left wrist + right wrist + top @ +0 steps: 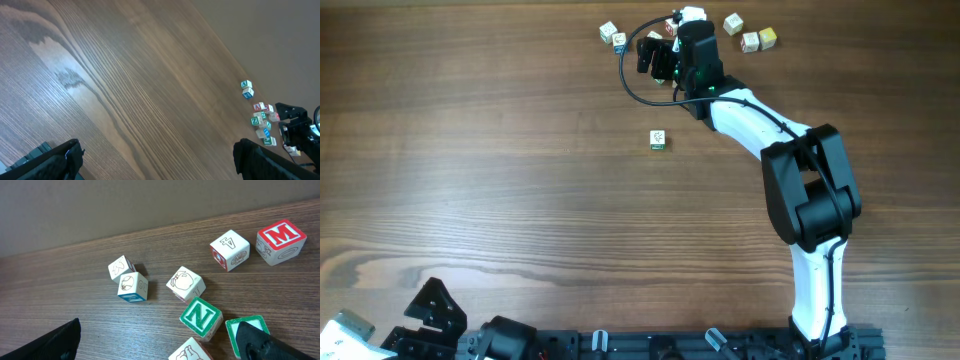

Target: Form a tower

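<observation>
Hovering released over loose letter cubes (201, 316), the right claw (655, 58) sits apart from the pale wooden cubes, likely light; pinch their flat sides.

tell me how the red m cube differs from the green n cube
The pale wooden cube with a red M has red lettering and border; the pale wooden cube with a green N has green. The M cube lies farther back, the N cube nearer, among neighbours. Both rest letter-up, unstacked.
</observation>
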`<state>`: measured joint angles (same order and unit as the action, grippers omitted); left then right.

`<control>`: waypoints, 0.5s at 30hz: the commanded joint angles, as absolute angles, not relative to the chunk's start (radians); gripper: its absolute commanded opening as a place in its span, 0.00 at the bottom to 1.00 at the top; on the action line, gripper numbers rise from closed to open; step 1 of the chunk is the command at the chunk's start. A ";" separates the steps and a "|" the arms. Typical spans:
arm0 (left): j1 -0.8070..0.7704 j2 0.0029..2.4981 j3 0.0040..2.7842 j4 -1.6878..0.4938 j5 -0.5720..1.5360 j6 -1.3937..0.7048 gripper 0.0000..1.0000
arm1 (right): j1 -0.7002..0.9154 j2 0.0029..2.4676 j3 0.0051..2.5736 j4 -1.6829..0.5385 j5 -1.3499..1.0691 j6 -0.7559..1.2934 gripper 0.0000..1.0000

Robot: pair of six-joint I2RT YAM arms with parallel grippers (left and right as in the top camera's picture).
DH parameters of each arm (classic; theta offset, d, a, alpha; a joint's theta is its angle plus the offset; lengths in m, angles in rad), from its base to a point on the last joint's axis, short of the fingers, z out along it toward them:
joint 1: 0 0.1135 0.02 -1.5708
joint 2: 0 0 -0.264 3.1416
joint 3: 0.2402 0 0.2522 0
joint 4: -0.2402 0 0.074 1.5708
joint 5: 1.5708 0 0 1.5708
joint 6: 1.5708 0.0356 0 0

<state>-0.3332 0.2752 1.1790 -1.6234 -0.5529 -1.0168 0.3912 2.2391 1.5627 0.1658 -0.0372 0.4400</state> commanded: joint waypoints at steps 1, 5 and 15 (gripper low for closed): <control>-0.327 0.270 1.176 -1.621 -0.566 -1.033 1.00 | 0.389 2.253 1.580 0.171 -0.053 0.419 1.00; -0.327 0.270 1.176 -1.621 -0.566 -1.033 1.00 | 0.389 2.253 1.580 0.171 -0.053 0.419 1.00; -0.327 0.270 1.176 -1.621 -0.566 -1.033 1.00 | 0.377 2.245 1.580 0.080 0.012 0.504 0.99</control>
